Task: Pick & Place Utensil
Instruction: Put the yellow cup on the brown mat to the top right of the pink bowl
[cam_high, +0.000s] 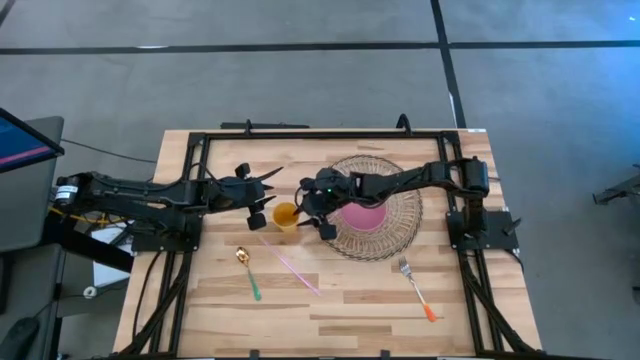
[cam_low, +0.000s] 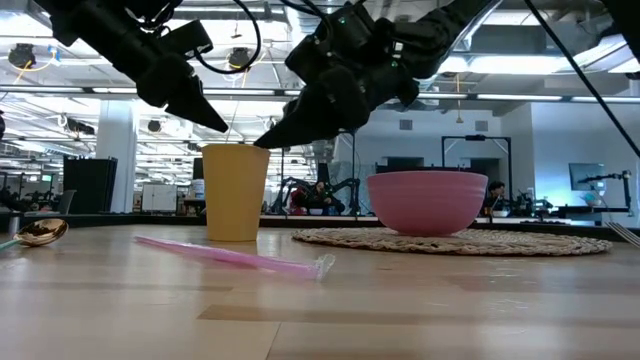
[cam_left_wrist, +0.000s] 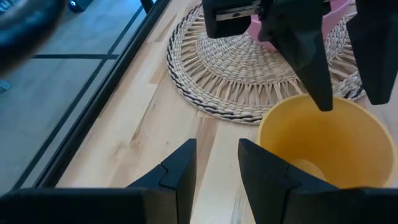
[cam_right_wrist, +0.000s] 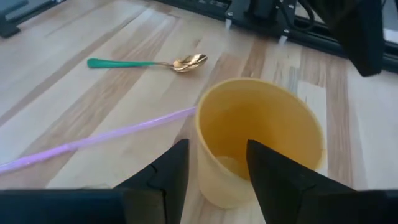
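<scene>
A yellow cup (cam_high: 285, 215) stands upright on the wooden table, left of a pink bowl (cam_high: 365, 216) that sits on a round woven mat (cam_high: 395, 235). My left gripper (cam_high: 264, 208) is open and empty, close above the cup's left side (cam_left_wrist: 217, 171). My right gripper (cam_high: 306, 210) is open and empty. It hovers over the cup's right rim (cam_right_wrist: 214, 168), its tips just above the rim in the low view (cam_low: 262, 140). A gold spoon with a green handle (cam_high: 248, 270), a pink straw (cam_high: 290, 265) and a fork with an orange handle (cam_high: 415, 285) lie flat on the table.
A black frame (cam_high: 200, 140) runs along the table's far and side edges. Bare wood lies along the near edge between the spoon and the fork. The room beyond the table shows in the low view.
</scene>
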